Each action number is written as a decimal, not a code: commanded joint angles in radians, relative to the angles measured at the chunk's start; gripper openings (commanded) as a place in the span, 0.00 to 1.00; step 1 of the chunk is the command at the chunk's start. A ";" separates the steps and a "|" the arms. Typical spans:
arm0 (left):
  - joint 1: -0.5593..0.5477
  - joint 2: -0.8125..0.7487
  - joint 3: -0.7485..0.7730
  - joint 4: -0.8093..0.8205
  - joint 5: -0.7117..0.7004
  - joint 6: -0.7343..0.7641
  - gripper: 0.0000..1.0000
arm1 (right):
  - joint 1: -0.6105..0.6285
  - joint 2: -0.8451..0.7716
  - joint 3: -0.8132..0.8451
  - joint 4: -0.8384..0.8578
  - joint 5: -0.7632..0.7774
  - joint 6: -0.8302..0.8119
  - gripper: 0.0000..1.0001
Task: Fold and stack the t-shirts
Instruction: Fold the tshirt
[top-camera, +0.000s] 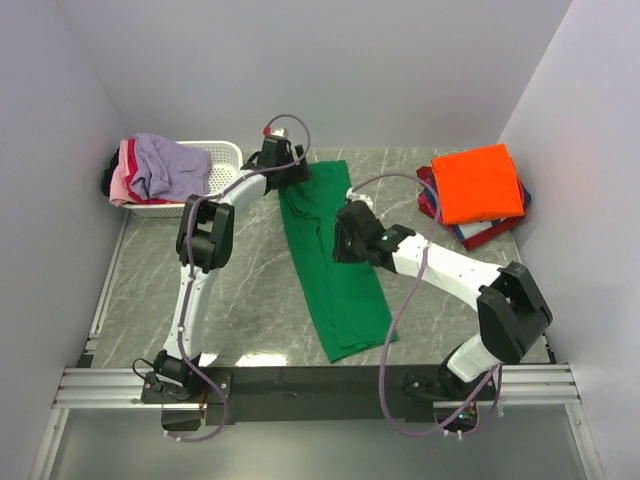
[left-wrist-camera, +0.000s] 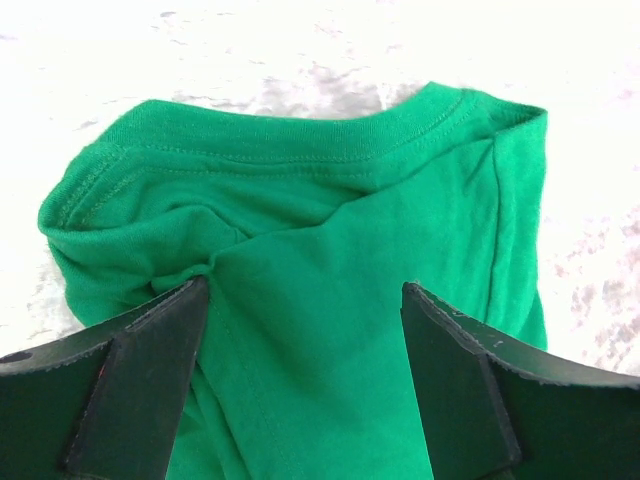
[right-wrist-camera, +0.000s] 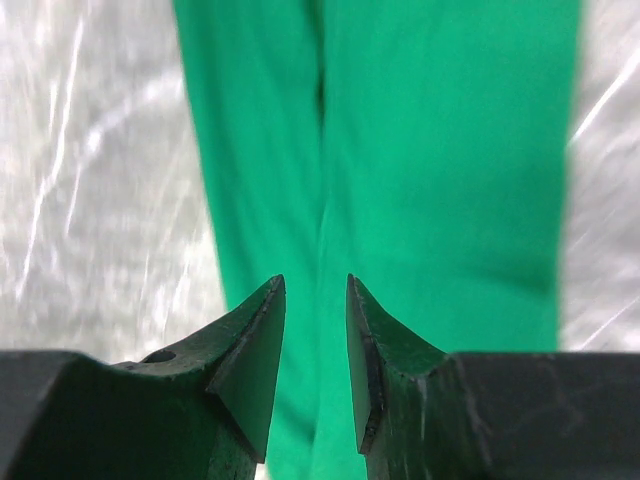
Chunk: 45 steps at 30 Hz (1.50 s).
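Two claws sit over one green t-shirt (top-camera: 335, 270). Of these, the left claw (left-wrist-camera: 300, 385) is spread wide, a finger on either side of the bunched collar end at the far middle of the desk (top-camera: 250, 290). At the shirt's middle crease, the right claw (right-wrist-camera: 312, 300) has its jaws a narrow slit apart; whether they pinch cloth I cannot tell. The shirt lies as a long strip running far to near. An orange t-shirt (top-camera: 480, 183) tops the folded stack far right. A lavender t-shirt (top-camera: 165, 165) lies heaped in the white basket (top-camera: 225, 160) far left.
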 joint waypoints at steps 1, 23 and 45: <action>-0.006 -0.030 0.030 0.043 0.051 0.021 0.84 | -0.066 0.056 0.056 0.103 -0.006 -0.106 0.38; -0.075 -0.298 -0.475 0.140 0.065 -0.112 0.83 | -0.179 0.361 0.153 0.262 -0.098 -0.209 0.38; -0.077 -0.075 -0.168 0.057 0.036 -0.091 0.83 | -0.217 0.519 0.305 0.162 -0.139 -0.140 0.38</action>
